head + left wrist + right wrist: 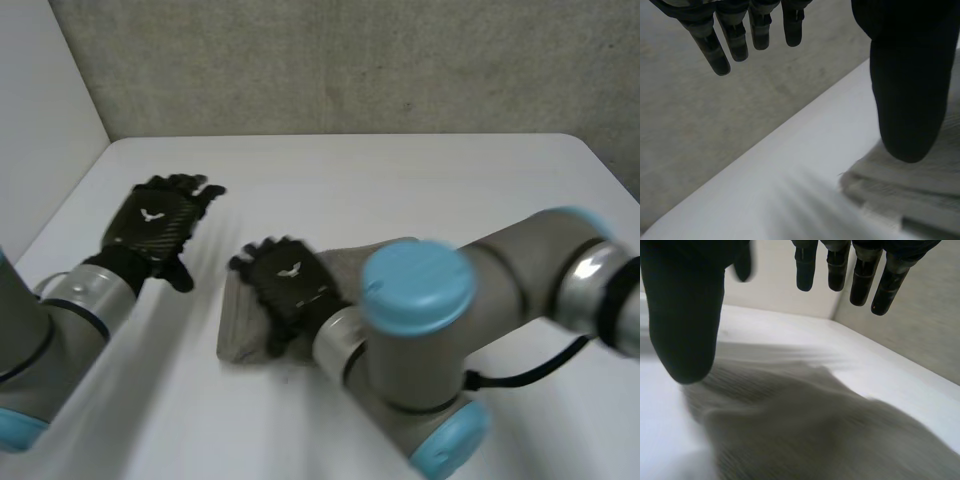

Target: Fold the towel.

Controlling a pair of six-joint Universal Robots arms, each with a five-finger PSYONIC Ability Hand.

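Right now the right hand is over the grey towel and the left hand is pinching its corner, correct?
Not quite. The left hand pinches nothing: it is apart from the towel, over the bare table, with its fingers straight, as the head view shows. The right hand is over the towel, as you said.

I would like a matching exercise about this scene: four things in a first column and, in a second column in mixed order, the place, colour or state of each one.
Column one
1. left robot hand
2. right robot hand
3. towel
4. table

Column two
A. grey, lying in folded layers
B. white, carrying the cloth
C. open, over the towel
D. open, over bare table beside the towel

Pairs: 1-D, 2-C, 3-A, 4-B
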